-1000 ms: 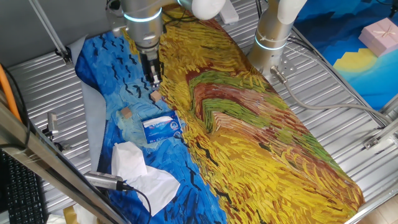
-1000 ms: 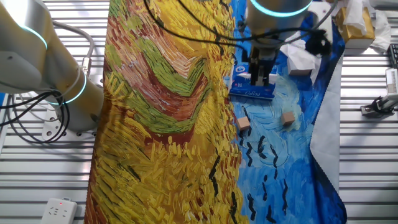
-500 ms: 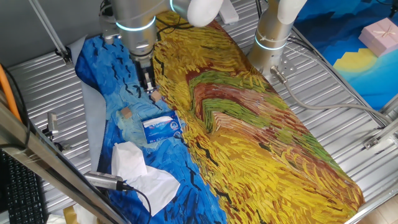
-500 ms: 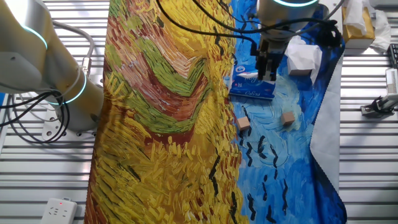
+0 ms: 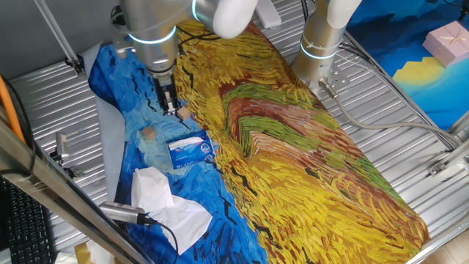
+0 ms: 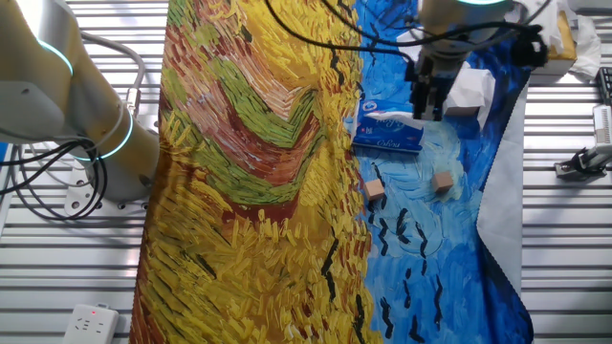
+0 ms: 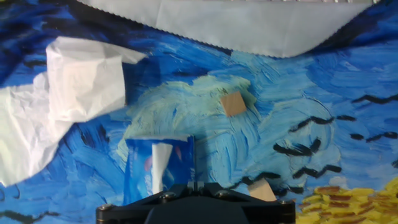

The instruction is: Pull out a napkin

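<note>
The blue-and-white tissue pack (image 5: 192,150) lies on the blue part of the painted cloth, also in the other fixed view (image 6: 387,130) and the hand view (image 7: 155,169). A white tissue tip (image 7: 160,163) stands out of its slot. A creased white napkin sheet (image 7: 87,78), about the pack's size, is draped over a box-shaped object beside it. My gripper (image 5: 170,105) (image 6: 427,103) hangs above the cloth by the pack's edge. In the hand view my gripper (image 7: 194,146) has its jaws pressed together, with nothing between them.
Two small wooden blocks (image 5: 149,133) (image 5: 183,114) lie on the cloth near the pack, and they show in the hand view (image 7: 234,104) (image 7: 261,190). The cloth's grey underside (image 7: 236,25) is folded over at its edge. A second arm's base (image 5: 321,44) stands beside the cloth.
My gripper has moved sideways off the middle of the pack toward its edge on the sheet side, still shut. The pack, sheet and blocks have not moved.
</note>
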`<state>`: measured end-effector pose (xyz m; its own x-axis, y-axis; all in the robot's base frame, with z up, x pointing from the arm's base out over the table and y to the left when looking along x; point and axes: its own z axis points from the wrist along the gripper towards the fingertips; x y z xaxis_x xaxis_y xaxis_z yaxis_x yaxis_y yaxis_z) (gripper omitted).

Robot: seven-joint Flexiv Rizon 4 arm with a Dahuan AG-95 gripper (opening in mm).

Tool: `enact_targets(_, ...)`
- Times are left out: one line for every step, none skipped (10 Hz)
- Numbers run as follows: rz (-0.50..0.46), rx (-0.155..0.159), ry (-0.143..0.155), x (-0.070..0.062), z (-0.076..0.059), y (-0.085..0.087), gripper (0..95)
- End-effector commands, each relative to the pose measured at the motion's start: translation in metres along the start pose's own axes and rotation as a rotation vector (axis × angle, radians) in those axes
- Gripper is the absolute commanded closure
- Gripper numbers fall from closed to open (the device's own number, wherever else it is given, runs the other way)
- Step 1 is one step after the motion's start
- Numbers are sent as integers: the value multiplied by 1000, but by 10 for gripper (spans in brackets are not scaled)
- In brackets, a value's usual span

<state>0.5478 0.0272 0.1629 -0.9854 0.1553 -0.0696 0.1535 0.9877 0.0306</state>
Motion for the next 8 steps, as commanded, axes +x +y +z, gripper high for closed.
enact_targets(10,-2,4,-9,1,4,950)
enact_targets(14,-3,4,-11,0,4,950)
enact_targets(24,-1,8,-21,1,10,950)
enact_targets(25,2,8,-26,4,13,950)
enact_targets(27,4,4,-28,8,16,950)
enact_targets(26,4,0,-29,10,17,950)
enact_targets(33,3,-4,-32,11,20,950)
enact_targets(43,5,-4,-36,15,24,950)
